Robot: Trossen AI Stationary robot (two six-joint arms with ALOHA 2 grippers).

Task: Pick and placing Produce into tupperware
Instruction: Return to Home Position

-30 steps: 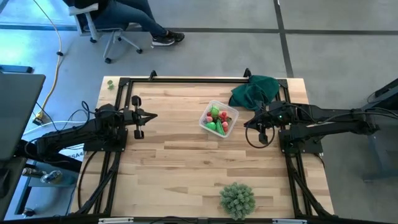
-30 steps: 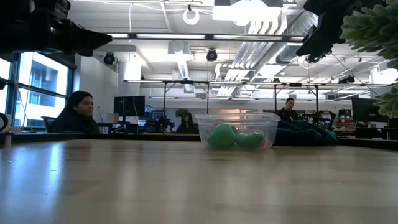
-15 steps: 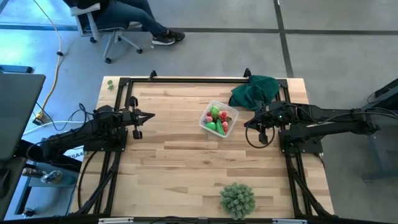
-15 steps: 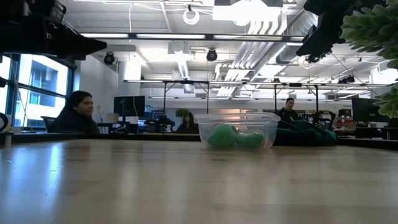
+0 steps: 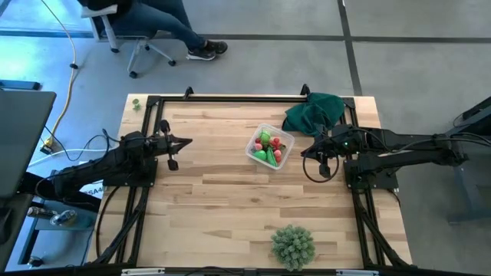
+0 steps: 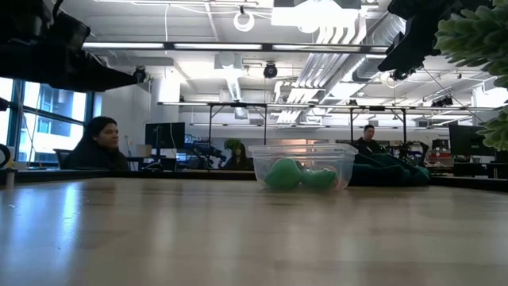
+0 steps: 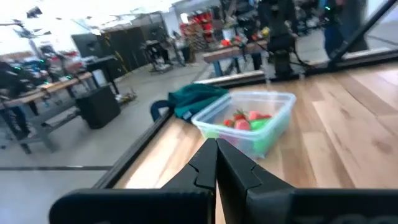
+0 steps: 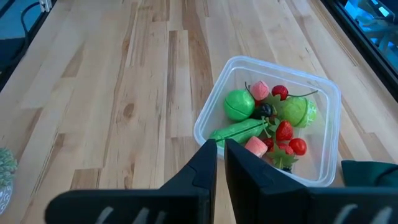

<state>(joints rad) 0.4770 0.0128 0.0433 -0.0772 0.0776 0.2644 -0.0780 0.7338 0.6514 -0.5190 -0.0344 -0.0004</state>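
High view, tupperware: the clear tupperware [image 5: 286,140] stood on the wooden table [image 5: 215,199], just ahead of the right gripper's fingertips and well ahead of the left gripper's, between the two.
Produce: the toy produce [image 8: 261,118] between the grippers lay inside the tupperware: a green ball, a paler green piece, a long green pod, red strawberries, pink pieces and a dark cherry, all touching or heaped together.
Right gripper: the right gripper [image 5: 305,153] hovered above the table with its fingers drawn together on nothing, pointing at the near wall of the tupperware.
Left gripper: the left gripper [image 5: 186,142] hung over its own side of the table, fingers pressed together and empty, aimed across at the tupperware.
Beyond the grippers: a dark green cloth [image 5: 314,111] lay past the tupperware, off to the far side of the right gripper; a pale-green spiky ball [image 5: 292,245] sat well apart from both grippers, at the table's near edge.
Step in hand: judged to be the return to rest, since all the produce between the grippers lay in the tupperware and neither gripper held anything.
Next move: likely only folding each arm back over its base, clear of the tupperware, with no grasp called for.
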